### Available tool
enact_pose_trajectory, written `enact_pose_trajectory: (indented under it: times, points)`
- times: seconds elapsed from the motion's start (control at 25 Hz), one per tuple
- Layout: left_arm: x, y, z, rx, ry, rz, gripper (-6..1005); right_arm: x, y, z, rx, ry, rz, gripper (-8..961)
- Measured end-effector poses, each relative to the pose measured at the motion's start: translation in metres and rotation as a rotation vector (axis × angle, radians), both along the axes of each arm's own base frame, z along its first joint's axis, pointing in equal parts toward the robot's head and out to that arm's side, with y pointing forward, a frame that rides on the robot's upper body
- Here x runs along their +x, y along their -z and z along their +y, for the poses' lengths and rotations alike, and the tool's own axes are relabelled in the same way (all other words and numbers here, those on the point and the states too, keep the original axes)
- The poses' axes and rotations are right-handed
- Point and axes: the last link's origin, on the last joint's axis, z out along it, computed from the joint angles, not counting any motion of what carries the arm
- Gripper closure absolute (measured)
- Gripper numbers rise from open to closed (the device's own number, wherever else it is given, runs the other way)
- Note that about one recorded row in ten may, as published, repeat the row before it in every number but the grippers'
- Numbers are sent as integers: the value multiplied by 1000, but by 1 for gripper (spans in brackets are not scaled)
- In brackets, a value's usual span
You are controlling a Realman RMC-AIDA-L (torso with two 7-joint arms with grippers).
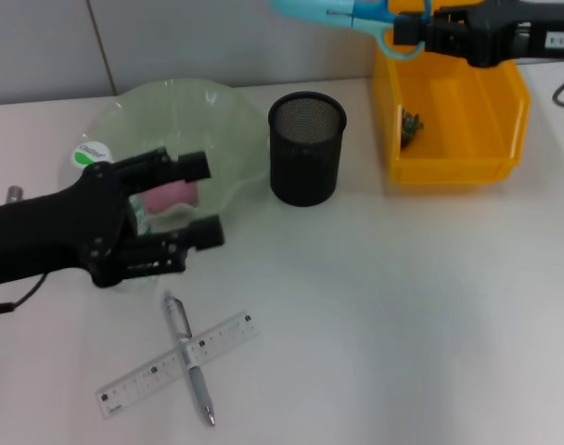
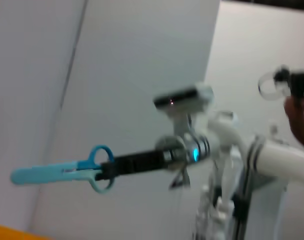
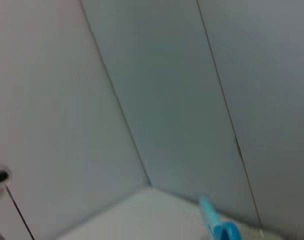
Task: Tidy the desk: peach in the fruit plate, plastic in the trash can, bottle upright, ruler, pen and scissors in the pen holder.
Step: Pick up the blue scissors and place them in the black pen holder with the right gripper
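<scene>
I see my right gripper (image 1: 404,31) pinching the scissors (image 1: 333,13) high over the desk's (image 1: 403,297) far edge — my left gripper (image 1: 194,199), fingers spread, hovers over the plate (image 1: 236,139).

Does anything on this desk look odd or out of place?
Yes. A pen lies crossed over a ruler at the front of the desk, not in the mesh holder. The right hand holds blue scissors high above the yellow bin.
</scene>
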Motion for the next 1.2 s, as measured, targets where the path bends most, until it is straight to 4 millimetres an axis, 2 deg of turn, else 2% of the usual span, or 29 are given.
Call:
enact_pose_trajectory:
  times: [0.16,0.2,0.36,0.4,0.64,0.76,0.88,1.12,1.2]
  points:
    - [-1,-8,-1,9,26,63,185,-15,-7,11,-53,62,-102,870]
    - [-1,-11,-2,22,29,65,185,-24,-9,19,-88,99,-163,871]
    - [-1,-11,-2,22,29,65,185,-37,-10,30,-135,152,-273,871]
    - [-2,-16,-4,34,32,78,185,-49,-10,35,-151,164,-347,871]
    - [-3,-15,-4,26,34,97,185,-70,-10,49,-176,202,-510,871]
    - [-5,-15,-5,24,28,102,184,-79,-4,57,-190,218,-592,871]
    - [-6,-14,-6,22,23,103,184,-87,13,66,-202,207,-676,871]
    - [-5,-12,-7,13,24,96,184,-88,30,77,-177,217,-761,871]
    - [-5,-11,-7,12,22,94,184,-87,42,83,-170,215,-797,871]
